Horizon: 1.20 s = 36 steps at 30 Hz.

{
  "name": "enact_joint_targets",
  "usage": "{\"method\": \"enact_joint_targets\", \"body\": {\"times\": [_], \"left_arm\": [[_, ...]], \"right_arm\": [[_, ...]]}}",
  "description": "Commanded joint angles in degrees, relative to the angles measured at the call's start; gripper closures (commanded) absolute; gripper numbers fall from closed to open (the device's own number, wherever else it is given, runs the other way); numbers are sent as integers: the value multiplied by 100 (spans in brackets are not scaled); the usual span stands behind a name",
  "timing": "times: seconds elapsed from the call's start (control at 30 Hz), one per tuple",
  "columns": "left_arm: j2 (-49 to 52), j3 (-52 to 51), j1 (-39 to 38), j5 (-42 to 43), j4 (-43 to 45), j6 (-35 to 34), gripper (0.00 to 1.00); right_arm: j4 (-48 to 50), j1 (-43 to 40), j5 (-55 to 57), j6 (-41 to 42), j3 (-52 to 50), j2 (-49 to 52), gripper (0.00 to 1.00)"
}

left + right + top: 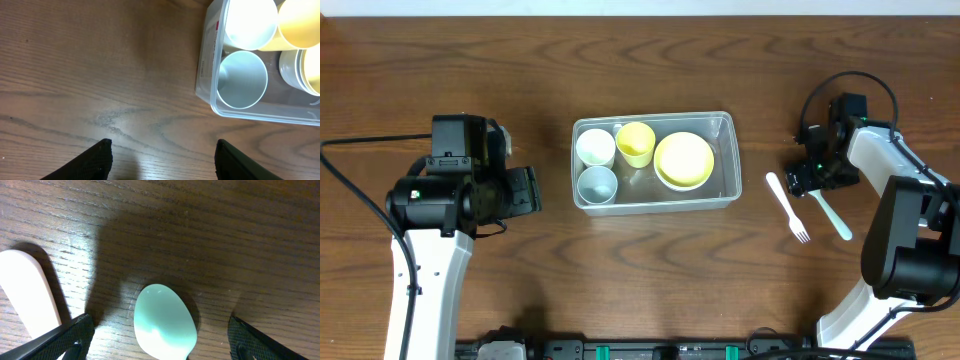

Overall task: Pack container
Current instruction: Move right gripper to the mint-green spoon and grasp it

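Wood-grain table (640,275) (dark brown); left gripper (163,146) partly open and right gripper (160,321) spread wide

A dark brown wood-grain table (640,290) is filling nearly the whole overhead frame. A pale strip (640,5) is running along the top edge. Light is glancing off the grain, brightest at the left of the right wrist view.
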<state>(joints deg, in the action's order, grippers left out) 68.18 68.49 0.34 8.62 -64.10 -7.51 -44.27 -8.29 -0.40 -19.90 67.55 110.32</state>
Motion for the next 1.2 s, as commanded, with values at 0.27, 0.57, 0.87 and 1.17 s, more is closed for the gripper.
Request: {"method": "enact_joint_targets", "body": {"times": [0.27,0.57,0.87,1.17], "left_arm": [[-46,-9,28,-24,-11,-9,34],[-46,-9,28,-24,-13,-11,34],[-46,-9,28,-24,-13,-11,34],[-46,-9,28,-24,-13,-11,34]], "right_arm": [[-94,-42,-133,105,-136,417,35],[-111,-42,-133,105,-136,417,50],[-111,-42,-136,105,-136,417,59],[-24,-42,-138,278,-133,417,63]]}}
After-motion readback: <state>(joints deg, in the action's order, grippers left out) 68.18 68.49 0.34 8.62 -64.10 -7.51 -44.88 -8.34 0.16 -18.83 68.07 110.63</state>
